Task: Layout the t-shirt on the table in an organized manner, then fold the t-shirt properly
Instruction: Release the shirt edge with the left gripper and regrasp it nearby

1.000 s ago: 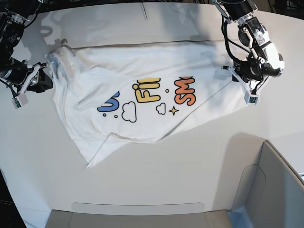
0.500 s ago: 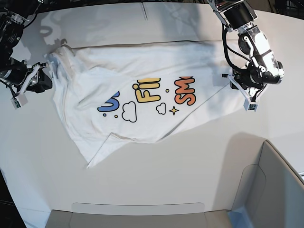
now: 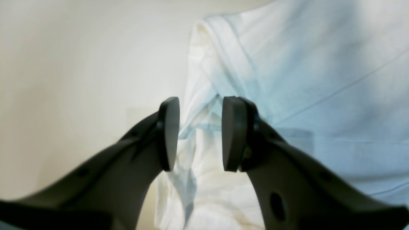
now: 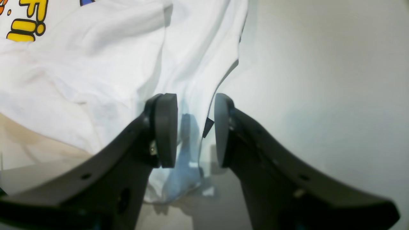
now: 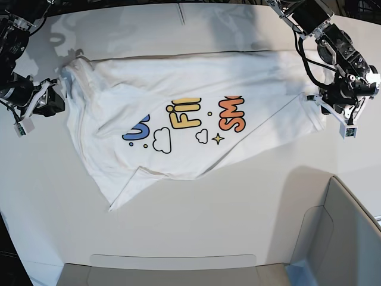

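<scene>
Creased white cotton t-shirt (image 5: 178,119) on smooth table (image 5: 196,220)

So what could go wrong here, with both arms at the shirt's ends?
The left pincer has only a thin bunch of the t-shirt between its pads, so that edge may slip free. The right pincer likewise holds nothing. The front is folded over itself, so pulling might not flatten it.
</scene>
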Action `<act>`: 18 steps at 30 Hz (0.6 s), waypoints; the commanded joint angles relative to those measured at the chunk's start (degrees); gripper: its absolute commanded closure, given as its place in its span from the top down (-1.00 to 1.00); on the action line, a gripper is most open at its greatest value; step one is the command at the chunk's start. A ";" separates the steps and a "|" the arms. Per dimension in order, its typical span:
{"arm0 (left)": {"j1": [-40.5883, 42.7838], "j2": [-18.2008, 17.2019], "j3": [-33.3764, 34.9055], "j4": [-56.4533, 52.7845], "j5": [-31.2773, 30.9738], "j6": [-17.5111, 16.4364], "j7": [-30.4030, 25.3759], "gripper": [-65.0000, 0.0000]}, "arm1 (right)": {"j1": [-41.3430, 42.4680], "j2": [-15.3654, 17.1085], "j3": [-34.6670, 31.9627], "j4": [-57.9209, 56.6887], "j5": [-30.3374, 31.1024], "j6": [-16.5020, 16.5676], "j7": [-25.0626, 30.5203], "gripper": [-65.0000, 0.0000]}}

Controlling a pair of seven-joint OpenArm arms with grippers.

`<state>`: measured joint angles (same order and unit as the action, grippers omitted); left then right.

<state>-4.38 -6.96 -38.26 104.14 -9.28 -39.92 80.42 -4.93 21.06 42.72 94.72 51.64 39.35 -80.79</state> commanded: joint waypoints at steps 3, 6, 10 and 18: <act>-0.23 -0.47 -0.03 0.96 -0.26 -0.08 -0.42 -0.29 | 0.75 0.87 -1.18 0.71 1.07 0.65 0.79 -0.42; 0.03 0.94 2.88 0.96 -0.26 -0.08 -0.42 -0.29 | 0.84 1.05 -2.76 0.71 -0.96 0.65 0.79 -0.42; 0.73 1.38 8.50 -0.01 -0.08 -0.08 -0.42 -0.29 | 1.54 0.87 -3.47 0.89 -1.92 0.65 0.79 -0.42; -1.11 0.94 8.15 -7.04 -0.08 -0.08 -0.42 -0.29 | 1.63 1.23 -3.47 0.89 -2.01 0.65 0.79 -0.42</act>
<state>-4.62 -5.74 -30.11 96.29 -8.60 -39.92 80.58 -3.99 20.93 38.98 94.72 48.64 39.35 -80.79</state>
